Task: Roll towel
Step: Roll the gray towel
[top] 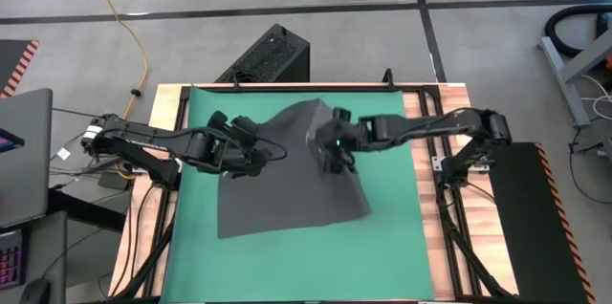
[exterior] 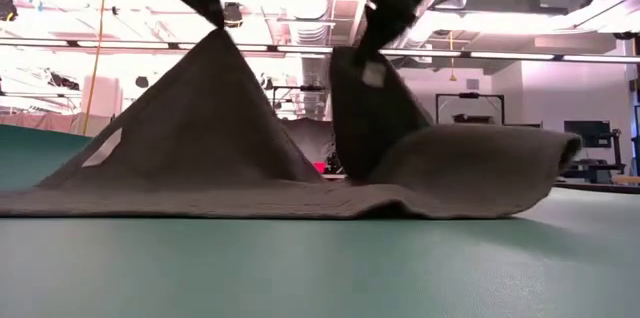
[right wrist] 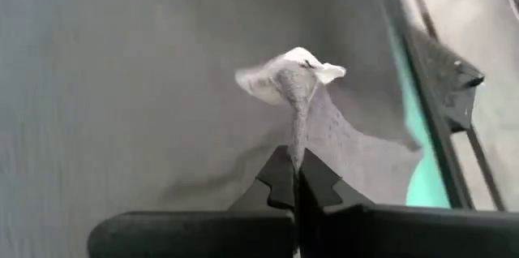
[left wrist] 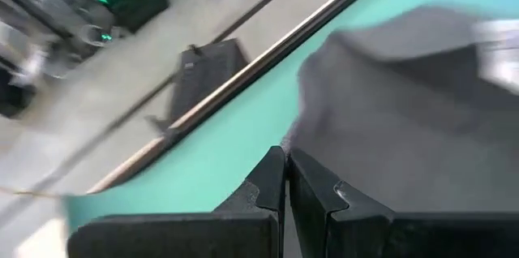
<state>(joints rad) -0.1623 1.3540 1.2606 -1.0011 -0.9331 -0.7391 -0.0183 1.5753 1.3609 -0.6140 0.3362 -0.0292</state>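
Fold-over step underway. Left gripper (top: 251, 143) and right gripper (top: 335, 156), frame centre, each pinch a lifted towel (top: 287, 194) corner above mat (top: 392, 247). Next, probably: carry left corner in toward the centre.

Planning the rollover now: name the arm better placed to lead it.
Right, probably. The right gripper is shut on a towel corner lifted over the cloth's middle. The left gripper pinches the left edge, above the mat, so it has farther to carry.
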